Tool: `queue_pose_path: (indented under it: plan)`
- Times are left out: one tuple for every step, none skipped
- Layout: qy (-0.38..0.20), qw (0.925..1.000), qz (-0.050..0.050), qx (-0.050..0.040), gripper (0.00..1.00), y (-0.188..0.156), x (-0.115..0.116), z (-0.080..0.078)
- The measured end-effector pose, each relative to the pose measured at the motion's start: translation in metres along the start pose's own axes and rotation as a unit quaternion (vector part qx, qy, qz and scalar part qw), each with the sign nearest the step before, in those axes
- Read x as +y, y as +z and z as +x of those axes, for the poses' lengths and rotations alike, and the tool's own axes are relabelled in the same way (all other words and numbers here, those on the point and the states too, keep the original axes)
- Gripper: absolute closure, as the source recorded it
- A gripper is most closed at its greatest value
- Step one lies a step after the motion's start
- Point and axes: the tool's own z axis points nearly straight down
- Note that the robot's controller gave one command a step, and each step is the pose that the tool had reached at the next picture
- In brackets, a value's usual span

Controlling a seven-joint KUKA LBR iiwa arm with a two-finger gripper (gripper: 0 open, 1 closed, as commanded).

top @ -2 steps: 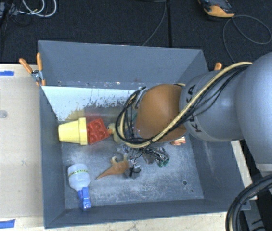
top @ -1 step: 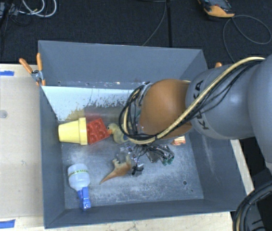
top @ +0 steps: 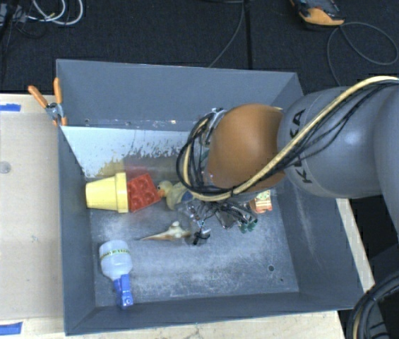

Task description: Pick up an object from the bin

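You see the tool (top: 200,226) low in the middle of the grey bin (top: 185,97), just beside the wide end of a tan pointed cone (top: 158,236). You cannot tell whether it is open or closed. A yellow cup (top: 107,193) and red block (top: 141,191) lie at view left, with a white bottle (top: 116,261) below them.

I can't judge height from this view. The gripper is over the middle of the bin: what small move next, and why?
Probably a short descent onto the tan pointed cone, whose wide end lies right at the gripper. The yellow cup and red block lie apart from it, farther left.
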Motion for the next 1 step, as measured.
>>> queue_pose_path:
  plan:
    - [-0.022,0.9997,-0.002,0.0056,1.00,-0.1437,0.0124,0.0037]
